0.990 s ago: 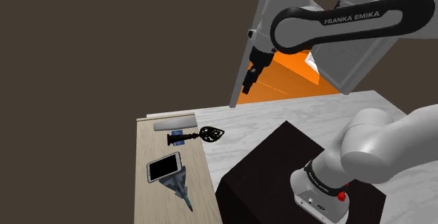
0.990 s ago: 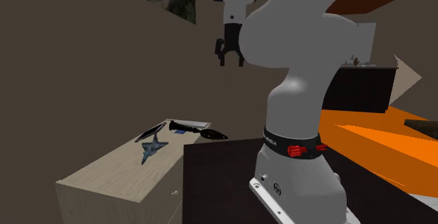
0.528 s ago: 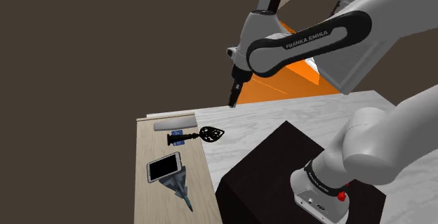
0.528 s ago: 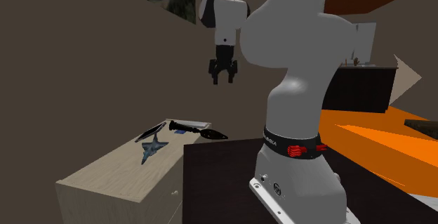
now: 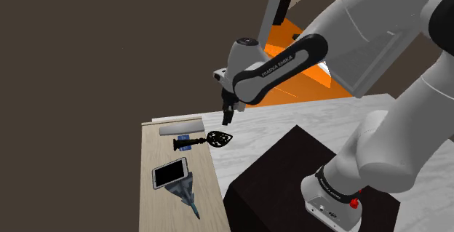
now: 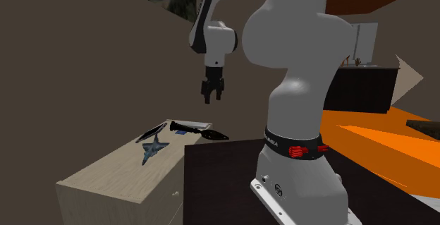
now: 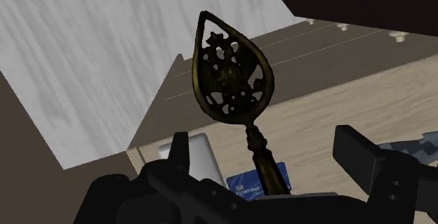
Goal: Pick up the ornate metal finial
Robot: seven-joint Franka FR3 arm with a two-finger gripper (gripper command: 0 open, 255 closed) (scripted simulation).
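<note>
**Open gripper hung over the single finial at the table's edge**

One black gripper [image 5: 228, 114] hung in the air above the pale wooden tabletop [image 5: 164, 205], touching nothing. In the wrist view its two fingers [image 7: 179, 152] stood wide apart with nothing clasped between them.

There was one finial [image 5: 204, 141], dark and metallic. It lay flat on the far part of the tabletop, just below the gripper. In the shoulder view its pierced teardrop head pointed to the right and reached past the table's edge, while its turned stem ran back to the left. In the wrist view the head showed openwork inside a brassy rim, and the stem ran down toward the gap between the fingers.

Four other things lay on the table, one of each:
- A blue card [image 5: 185, 148] lay under the finial's stem.
- A flat grey slab [image 5: 182, 128] lay just beyond the finial, on the far side.
- A phone [image 5: 169, 172] with a dark screen lay nearer.
- A blue-grey star-shaped object [image 5: 186, 193] lay nearest, touching the phone's near edge.

To the right of the table in the shoulder view stood the one black stand [image 5: 280, 172] on a white grained surface [image 5: 247, 132]. An orange surface [image 5: 291, 85] lay farther off.
</note>
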